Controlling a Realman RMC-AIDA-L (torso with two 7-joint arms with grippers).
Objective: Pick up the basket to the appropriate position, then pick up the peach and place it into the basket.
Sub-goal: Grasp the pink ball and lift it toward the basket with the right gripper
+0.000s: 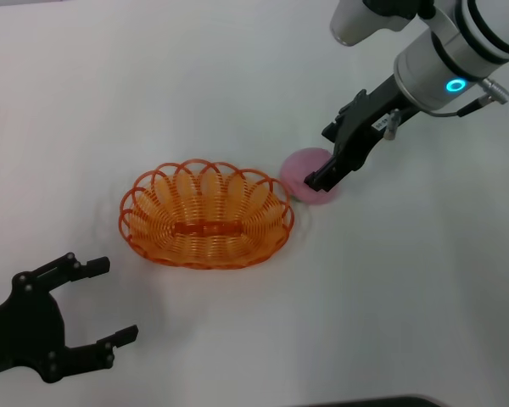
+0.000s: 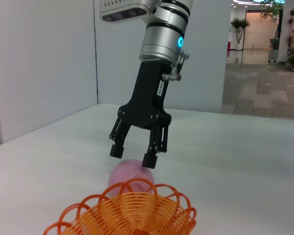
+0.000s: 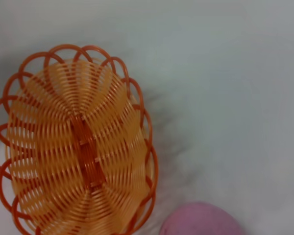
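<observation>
Right gripper [image 1: 324, 176] poised wide over the peach [image 1: 306, 177]; left gripper [image 1: 110, 301] wide and empty at 7 o'clock.

The basket [image 1: 206, 215] sits mid-desk [image 1: 407, 297], its long axis 9-to-3. The peach lies on the desk just beside the basket's rim at 2 o'clock. A small white label on the right gripper is unreadable.

1. The basket [image 1: 206, 216] is showing bright orange looped wire with a scalloped rim.
2. The peach [image 1: 305, 175] is looking matte pale pink.
3. The table [image 1: 153, 85] is appearing plain white.
4. The right end effector [image 1: 332, 166] is showing black.
</observation>
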